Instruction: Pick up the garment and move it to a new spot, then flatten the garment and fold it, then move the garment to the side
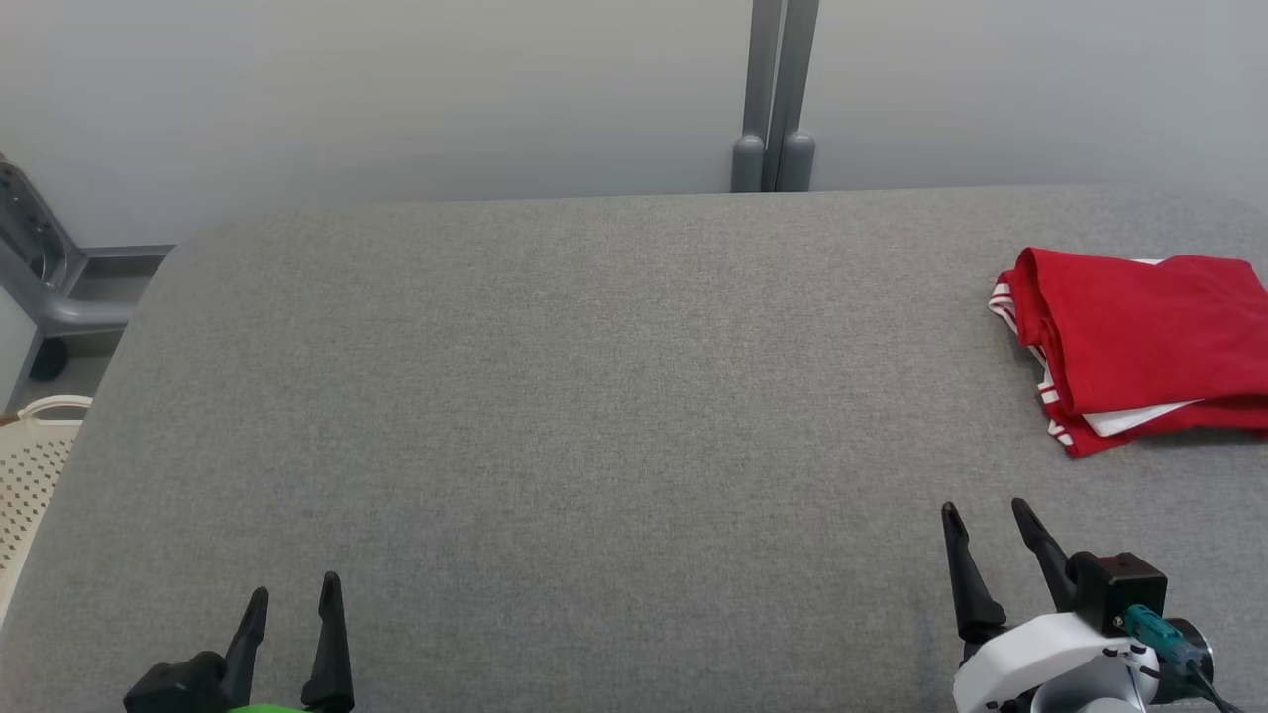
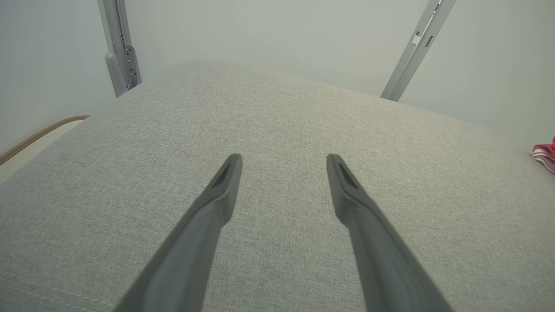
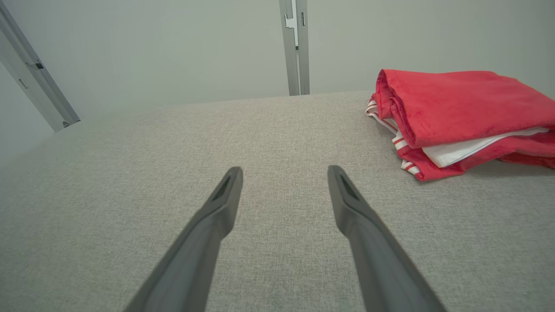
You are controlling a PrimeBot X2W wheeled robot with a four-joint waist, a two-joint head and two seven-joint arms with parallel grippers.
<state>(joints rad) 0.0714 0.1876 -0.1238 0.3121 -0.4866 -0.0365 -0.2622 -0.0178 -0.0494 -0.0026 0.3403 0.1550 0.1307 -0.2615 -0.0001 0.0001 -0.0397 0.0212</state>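
A red garment (image 1: 1139, 342) with white and red-striped trim lies folded in a compact stack at the right edge of the grey padded table (image 1: 594, 396). The right wrist view has the garment (image 3: 459, 115) ahead and to the right of the fingers; a sliver of it (image 2: 545, 154) peeks in at the right edge of the left wrist view. My right gripper (image 1: 986, 520) stands open near the front right of the table, short of the garment and not touching it. At the front left my left gripper (image 1: 294, 594) is open too, with nothing between its fingers.
A grey wall with a vertical metal post (image 1: 775, 99) runs behind the table. Beyond the table's left edge are a cream perforated basket (image 1: 30, 465) and a grey metal frame (image 1: 50, 267). The table's rounded back-left corner (image 1: 188, 248) drops off.
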